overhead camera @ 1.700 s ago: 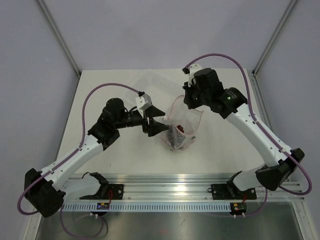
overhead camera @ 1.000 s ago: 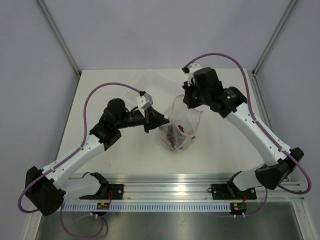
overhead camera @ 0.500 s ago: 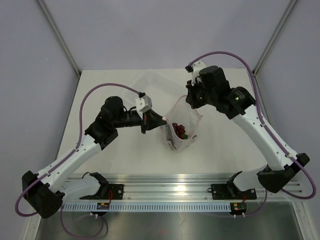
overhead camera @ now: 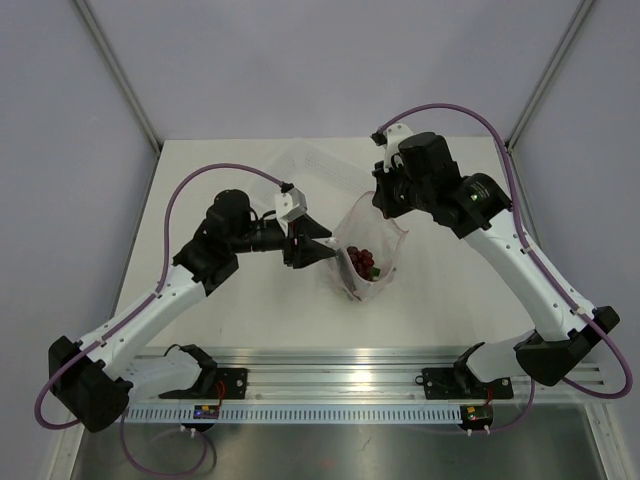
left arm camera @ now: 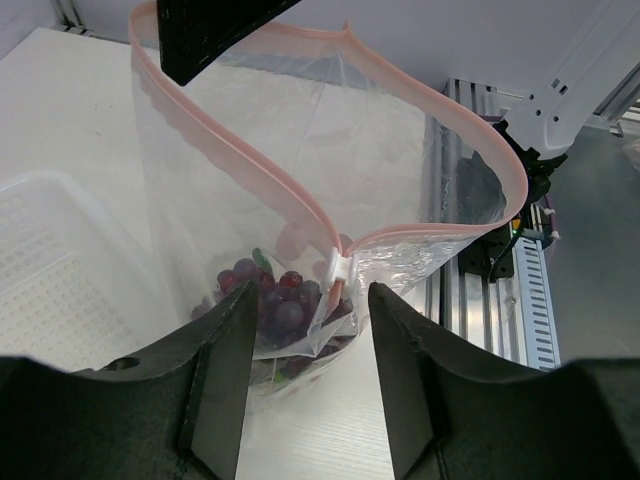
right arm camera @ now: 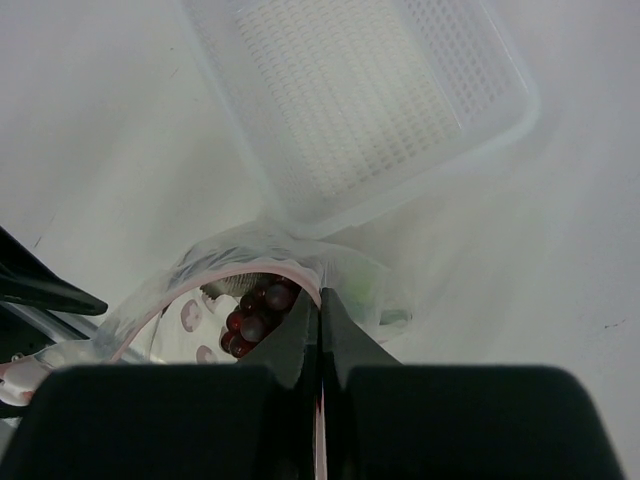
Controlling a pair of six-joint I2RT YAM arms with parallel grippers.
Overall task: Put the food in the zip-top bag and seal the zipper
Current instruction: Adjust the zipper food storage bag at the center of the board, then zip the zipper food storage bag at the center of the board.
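Observation:
The clear zip-top bag hangs upright with its mouth open. My right gripper is shut on the bag's upper pink edge. Inside at the bottom lie the food pieces: a dark red grape bunch and something green. The pink zipper rims the mouth and ends in a whitish tab. My left gripper stands open just left of the bag; the tab lies a little past its fingertips, with nothing between them.
A white perforated tray sits on the table behind the bag, also seen as the tray below the right wrist and the tray to the left of my left fingers. The aluminium rail runs along the near edge.
My left gripper has opened again from shut, staying in nearly the same place. Before that the right arm lifted the bag's mouth higher and the bag opened out.

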